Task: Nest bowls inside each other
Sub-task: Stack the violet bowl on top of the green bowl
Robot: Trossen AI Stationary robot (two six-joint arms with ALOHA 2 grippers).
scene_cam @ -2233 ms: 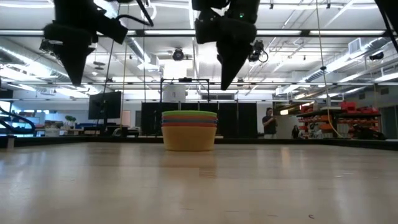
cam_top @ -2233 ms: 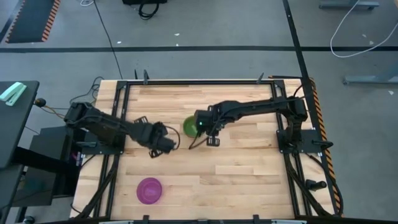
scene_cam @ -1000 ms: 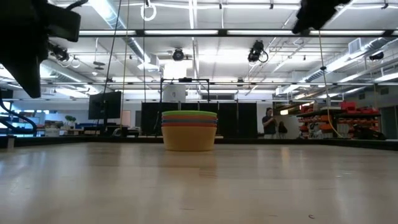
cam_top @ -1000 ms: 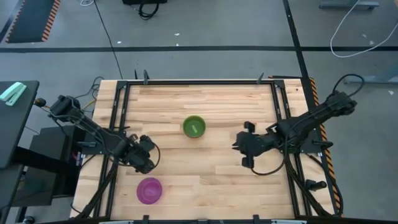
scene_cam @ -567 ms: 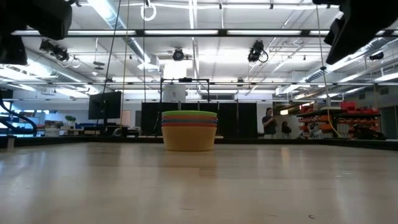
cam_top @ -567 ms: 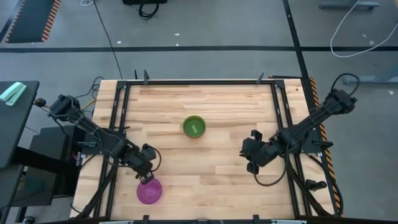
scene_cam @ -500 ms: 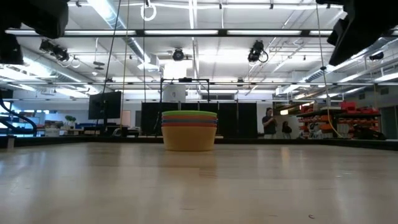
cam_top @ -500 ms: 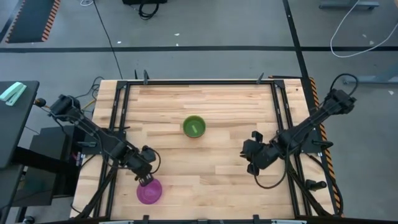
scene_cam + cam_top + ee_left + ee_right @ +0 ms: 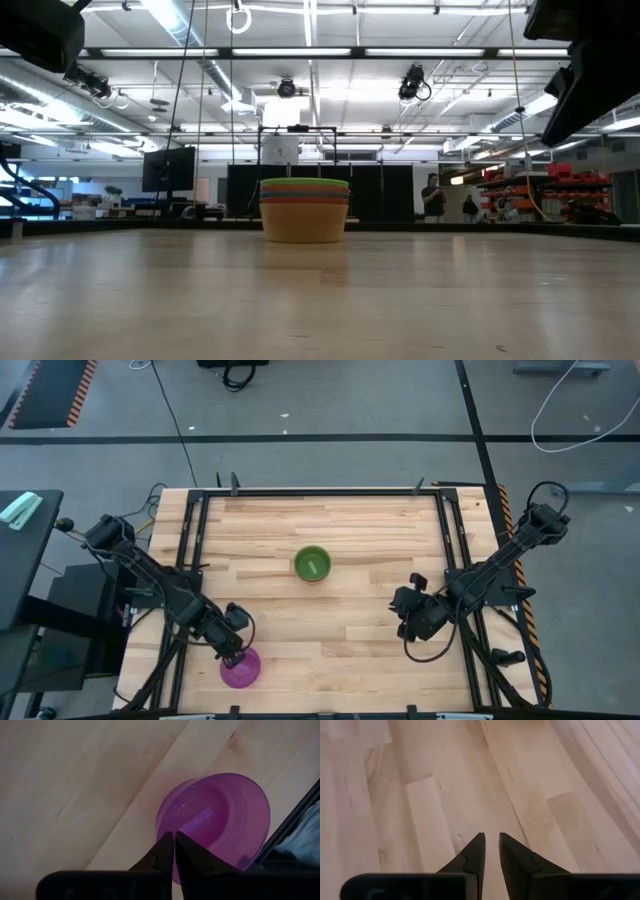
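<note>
A nested stack of bowls (image 9: 312, 564) stands on its base at the table's middle, with the green bowl uppermost. From the side the stack (image 9: 304, 208) shows yellow at the bottom and orange, green and blue rims above. The purple bowl (image 9: 241, 668) sits alone, open side up, near the table's near-left edge. My left gripper (image 9: 234, 651) is shut and hangs just above the purple bowl's (image 9: 220, 815) far rim. My right gripper (image 9: 406, 626) is open by a narrow gap (image 9: 491, 840) over bare wood at the near right.
Black frame rails (image 9: 186, 560) run along the table's left and right sides, and the purple bowl lies close to the left rail. Bare wood (image 9: 330, 640) lies between the stack and the near edge. In the low view both arms hang high, at the upper corners.
My left gripper has moved toward the near edge, from bare wood to just over the purple bowl's far rim. My right gripper has drawn back a little toward the table's near-right. The bowls have stayed where they were.
</note>
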